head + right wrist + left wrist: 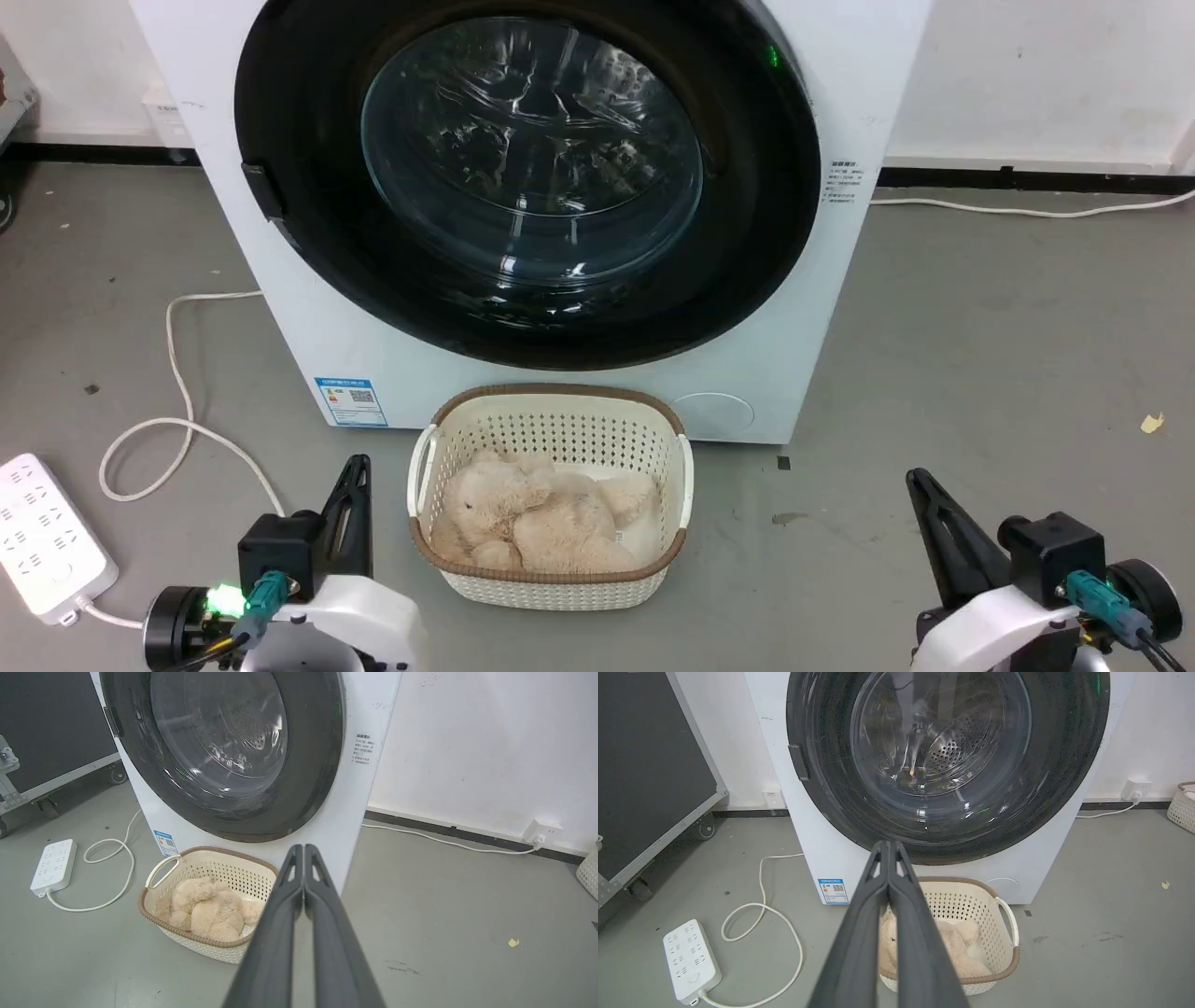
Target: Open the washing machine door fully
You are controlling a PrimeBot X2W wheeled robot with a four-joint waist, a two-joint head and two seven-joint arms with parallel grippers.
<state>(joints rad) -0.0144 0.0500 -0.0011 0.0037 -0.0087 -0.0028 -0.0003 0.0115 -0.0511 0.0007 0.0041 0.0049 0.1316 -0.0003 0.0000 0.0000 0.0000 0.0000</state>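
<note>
Grey floor [980,373], white wall behind. Head view: the washing machine [831,308] stands before the wall; the washing machine door [756,233] sits closed, flush in the machine's front. A blue label [351,401] is at the front's lower left corner and a small sticker [842,182] at its right edge; the print on both is too small to read. A basket [551,425] holding a plush toy [541,523] stands just before the machine's base. The left gripper [358,467] and right gripper [920,481] are low, well apart from the door. Left wrist view: fingers [859,933] pressed together, empty; power strip [691,961] on the floor. Right wrist view: fingers [336,942] pinched together, holding nothing; wall socket [542,830] plugged.
</note>
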